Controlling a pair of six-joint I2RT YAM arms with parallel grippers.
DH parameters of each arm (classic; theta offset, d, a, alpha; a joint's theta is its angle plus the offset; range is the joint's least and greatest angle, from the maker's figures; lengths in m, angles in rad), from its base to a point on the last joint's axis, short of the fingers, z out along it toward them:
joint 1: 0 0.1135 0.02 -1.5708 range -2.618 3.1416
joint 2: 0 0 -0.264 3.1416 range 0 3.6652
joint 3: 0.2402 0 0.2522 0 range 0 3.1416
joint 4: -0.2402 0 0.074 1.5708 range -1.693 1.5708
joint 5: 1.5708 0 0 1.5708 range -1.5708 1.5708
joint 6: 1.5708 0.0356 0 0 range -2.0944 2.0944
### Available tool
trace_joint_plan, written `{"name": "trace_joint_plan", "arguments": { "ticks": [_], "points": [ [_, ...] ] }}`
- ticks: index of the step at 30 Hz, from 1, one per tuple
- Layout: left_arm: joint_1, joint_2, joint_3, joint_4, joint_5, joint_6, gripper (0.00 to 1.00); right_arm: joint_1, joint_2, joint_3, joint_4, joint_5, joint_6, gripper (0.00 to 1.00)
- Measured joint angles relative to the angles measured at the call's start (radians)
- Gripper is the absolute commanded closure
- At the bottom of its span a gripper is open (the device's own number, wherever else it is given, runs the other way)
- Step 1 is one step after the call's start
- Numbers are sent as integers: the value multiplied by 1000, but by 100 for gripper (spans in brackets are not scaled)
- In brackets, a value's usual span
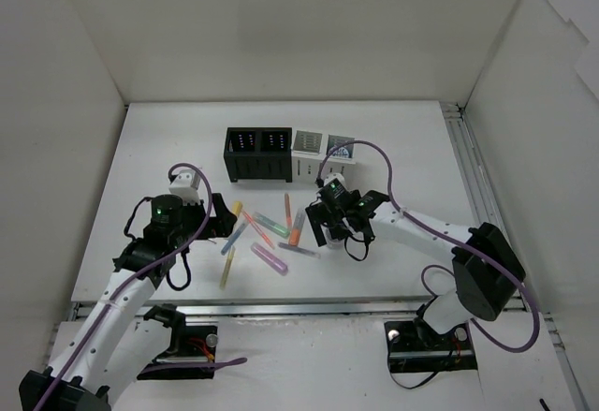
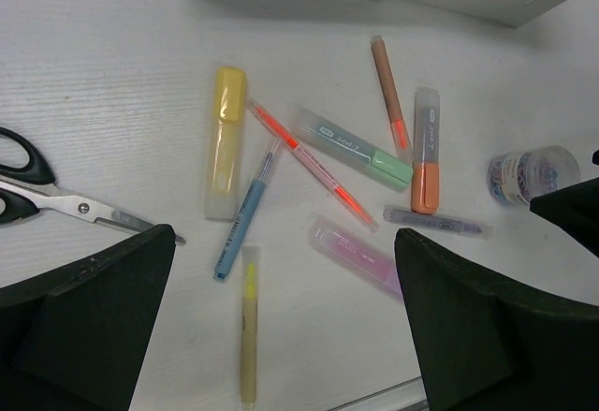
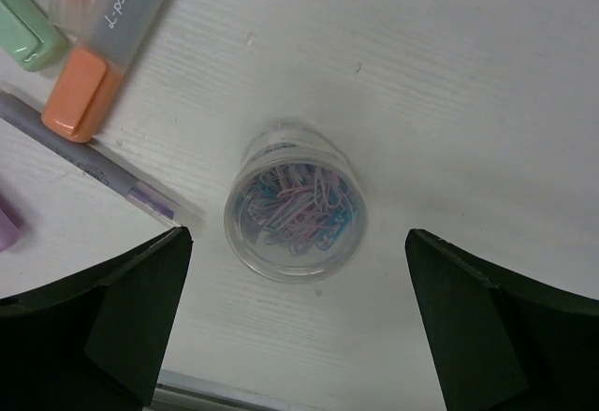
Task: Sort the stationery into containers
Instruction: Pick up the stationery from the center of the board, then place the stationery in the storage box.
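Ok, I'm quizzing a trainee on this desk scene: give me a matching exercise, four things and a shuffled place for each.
1 paper-clip tub
2 scissors
3 black organiser
4 orange marker

A beside the white organiser
B below the open right gripper
C left of the yellow marker
D next to the green marker

Pairs: 1-B, 2-C, 3-A, 4-D

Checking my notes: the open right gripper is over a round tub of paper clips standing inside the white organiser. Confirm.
Wrong: the tub stands on the table, not in the white organiser; the right wrist view shows it. The right gripper is open over it.
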Motion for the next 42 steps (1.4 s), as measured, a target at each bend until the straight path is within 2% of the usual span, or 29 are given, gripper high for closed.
{"name": "trace_joint_plan", "arguments": {
  "ticks": [3,5,6,10,12,19,28,34,42],
  "points": [
    [0,-6,-9,-1,0,-3,1,10,43,0,2,1,26,9],
    [0,-13,-13,-2,-1,-3,1,11,66,0,7,1,39,16],
    [0,-17,-13,-2,-1,-4,0,13,76,0,9,1,45,21],
    [0,-27,-13,-1,-2,-4,1,16,97,0,14,2,68,50],
    [0,-29,-13,-1,-2,-4,0,16,98,0,15,4,79,58],
    [0,-29,-13,-1,-2,-3,0,13,57,44,-5,46,65,58],
    [0,-26,-13,8,6,-3,0,-156,56,439,1,93,-48,60],
    [0,2,-13,12,2,-3,1,-258,163,639,14,94,-119,61],
    [0,14,-11,12,-12,-3,1,-294,339,675,-10,41,-165,59]
  ]
}}
